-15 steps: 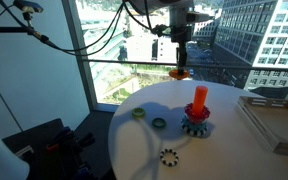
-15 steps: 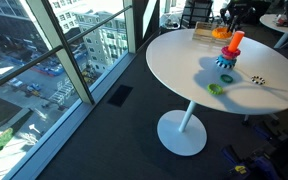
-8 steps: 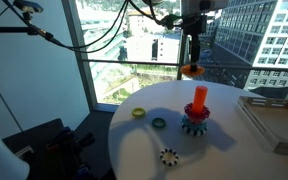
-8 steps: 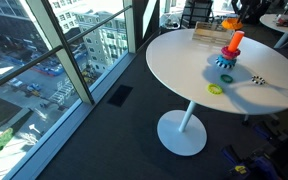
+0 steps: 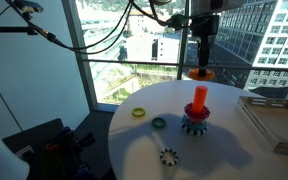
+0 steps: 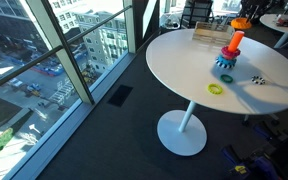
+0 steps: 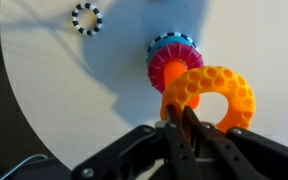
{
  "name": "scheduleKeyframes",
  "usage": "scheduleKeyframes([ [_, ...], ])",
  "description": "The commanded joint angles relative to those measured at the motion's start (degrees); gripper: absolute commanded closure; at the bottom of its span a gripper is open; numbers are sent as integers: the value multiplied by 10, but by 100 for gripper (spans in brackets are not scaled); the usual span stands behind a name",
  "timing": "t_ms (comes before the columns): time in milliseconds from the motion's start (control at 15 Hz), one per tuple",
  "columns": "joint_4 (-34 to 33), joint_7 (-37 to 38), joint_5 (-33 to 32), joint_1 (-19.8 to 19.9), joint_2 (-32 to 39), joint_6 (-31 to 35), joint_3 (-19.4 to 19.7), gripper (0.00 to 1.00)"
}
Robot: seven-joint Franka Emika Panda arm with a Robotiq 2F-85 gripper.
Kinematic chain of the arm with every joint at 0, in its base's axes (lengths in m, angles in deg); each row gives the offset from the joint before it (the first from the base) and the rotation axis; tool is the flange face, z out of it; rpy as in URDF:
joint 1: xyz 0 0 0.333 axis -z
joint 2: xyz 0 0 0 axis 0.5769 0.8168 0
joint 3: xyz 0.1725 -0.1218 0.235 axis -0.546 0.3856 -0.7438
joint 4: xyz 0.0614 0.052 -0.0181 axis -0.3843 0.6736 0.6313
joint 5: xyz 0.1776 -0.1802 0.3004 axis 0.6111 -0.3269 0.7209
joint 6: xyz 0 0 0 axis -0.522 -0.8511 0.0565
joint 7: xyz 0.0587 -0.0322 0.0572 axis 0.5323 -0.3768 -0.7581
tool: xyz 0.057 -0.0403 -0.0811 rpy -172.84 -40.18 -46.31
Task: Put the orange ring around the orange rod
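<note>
Hand pinches orange ring by its rim, held above orange rod.

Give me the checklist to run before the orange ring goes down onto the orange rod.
1. Grip: gripper shut on the orange ring, pinching its rim. Ok.
2. Height: ring hangs above the top of the orange rod, with a gap between them. Ok.
3. Hole over rod: lined up in an exterior view, offset to one side in the wrist view. Cannot tell.
4. Rod upright in its base. Ok.
5. Rod holds only the pink and blue rings: yellow-green ring, dark green ring and black toothed ring lie apart from it on the table. Ok.
</note>
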Motion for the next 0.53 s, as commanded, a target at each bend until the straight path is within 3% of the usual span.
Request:
scheduleKeyframes([
  [0,-3,11,8,10,1,-12,1,95],
  [467,7,11,26,14,10,12,-1,95],
])
